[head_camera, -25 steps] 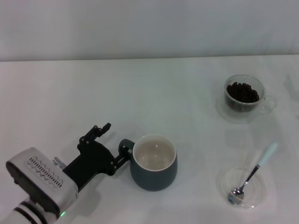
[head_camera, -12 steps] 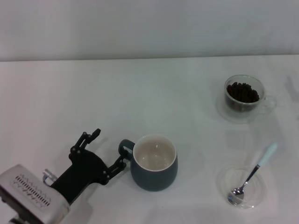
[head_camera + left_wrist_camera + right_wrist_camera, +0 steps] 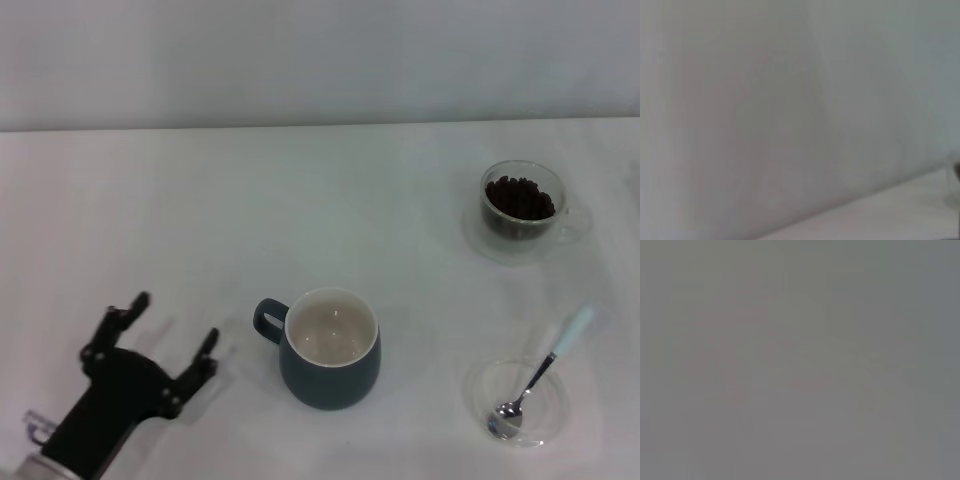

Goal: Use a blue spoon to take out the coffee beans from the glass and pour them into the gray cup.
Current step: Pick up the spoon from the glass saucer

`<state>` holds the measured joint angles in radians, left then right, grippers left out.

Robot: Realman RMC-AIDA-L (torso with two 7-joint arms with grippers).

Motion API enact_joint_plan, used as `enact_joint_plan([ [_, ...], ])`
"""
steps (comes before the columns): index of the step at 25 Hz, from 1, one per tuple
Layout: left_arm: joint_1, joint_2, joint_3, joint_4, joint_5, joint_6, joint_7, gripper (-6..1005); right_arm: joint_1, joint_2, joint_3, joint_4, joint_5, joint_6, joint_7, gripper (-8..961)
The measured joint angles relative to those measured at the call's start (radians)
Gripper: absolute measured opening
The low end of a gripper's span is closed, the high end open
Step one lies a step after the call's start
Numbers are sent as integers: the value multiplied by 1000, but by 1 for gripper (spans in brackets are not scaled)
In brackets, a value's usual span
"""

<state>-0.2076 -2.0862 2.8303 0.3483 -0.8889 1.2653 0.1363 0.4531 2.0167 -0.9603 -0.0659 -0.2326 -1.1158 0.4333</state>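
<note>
So right now the left gripper [image 3: 165,335] sits low at the near-left of the white table [image 3: 300,200], fingers spread wide and holding nothing, clear of the rounded dark slate-gray mug [image 3: 329,349] beside it. The right gripper isn't in view at all.

The slim teaspoon with the pale blue handle [image 3: 540,374] lies with its bowl in a flat clear round dish [image 3: 517,402] at the near right, handle poking out over the rim. The small clear glass cup [image 3: 521,204] full of dark coffee beans [image 3: 519,197] is further back on the right.

Biggest risk I'd guess: that thin spoon propped on a slippery dish could skid or flip when grabbed, or the dish slides. Plenty of open table in the middle, but dish and glass sit near the right edge.
</note>
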Motion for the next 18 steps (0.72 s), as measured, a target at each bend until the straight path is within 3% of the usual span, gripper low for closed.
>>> enact_joint_plan([
  [4, 36, 0, -1, -1, -46, 80, -7, 883, -38, -12, -6, -2, -4, 4, 175, 868],
  [7, 56, 0, 0, -1, -137, 127, -23, 883, -100, -48, -68, -29, -40, 6, 414, 867],
  [11, 65, 1, 0, -20, -305, 180, -86, 883, -175, -146, -210, -57, -191, -2, 800, 867],
  [15, 58, 3, 0, -44, -344, 196, -110, 883, -200, -246, -324, -57, -401, -71, 1107, 866],
  [18, 27, 4, 0, -94, -409, 227, -131, 883, -193, -302, -368, -46, -587, -157, 1245, 857],
])
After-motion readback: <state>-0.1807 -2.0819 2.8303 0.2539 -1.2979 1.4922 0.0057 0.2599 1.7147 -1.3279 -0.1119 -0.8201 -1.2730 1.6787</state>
